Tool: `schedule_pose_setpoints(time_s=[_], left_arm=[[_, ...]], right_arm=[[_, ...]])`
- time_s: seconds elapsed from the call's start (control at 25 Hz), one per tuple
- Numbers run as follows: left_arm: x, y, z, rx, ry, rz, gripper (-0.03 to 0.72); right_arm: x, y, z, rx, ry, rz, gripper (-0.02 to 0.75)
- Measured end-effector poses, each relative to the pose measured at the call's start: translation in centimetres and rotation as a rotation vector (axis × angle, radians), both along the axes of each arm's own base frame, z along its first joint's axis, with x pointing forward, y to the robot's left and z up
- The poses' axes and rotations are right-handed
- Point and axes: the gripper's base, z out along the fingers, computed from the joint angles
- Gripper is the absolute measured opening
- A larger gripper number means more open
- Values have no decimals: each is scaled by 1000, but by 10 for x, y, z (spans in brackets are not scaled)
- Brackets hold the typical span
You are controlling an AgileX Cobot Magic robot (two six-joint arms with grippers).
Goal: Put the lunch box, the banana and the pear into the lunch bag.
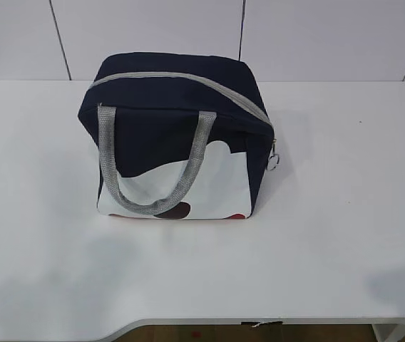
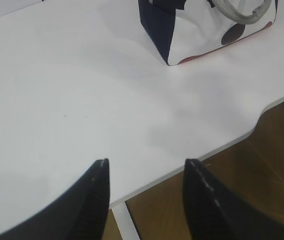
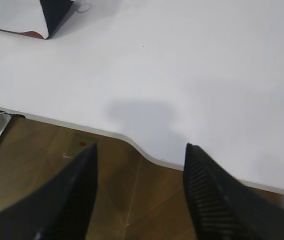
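The lunch bag (image 1: 177,135) sits zipped at twelve o'clock, nothing left outside. Both my jaws stand apart, empty. I'm done.

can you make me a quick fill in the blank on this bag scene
1. The zipper on the bag is ____.
2. The ring pull hangs at the bag's ____ end in the exterior view.
3. Both handles are ____ in colour.
4. The left claw holds ____.

Missing words: closed; right; grey; nothing
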Motion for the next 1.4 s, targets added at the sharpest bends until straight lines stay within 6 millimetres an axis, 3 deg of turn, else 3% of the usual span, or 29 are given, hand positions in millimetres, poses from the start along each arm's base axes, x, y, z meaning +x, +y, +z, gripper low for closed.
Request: schedule_pose_setpoints(time_s=[0.56,1.4], left_arm=[[0,0,0,-1,-3,9,340],[-6,-1,0,-5,-11,363,298]], right_arm=[[0,0,0,0,0,0,440],[1,1,0,-1,-2,-101,438]])
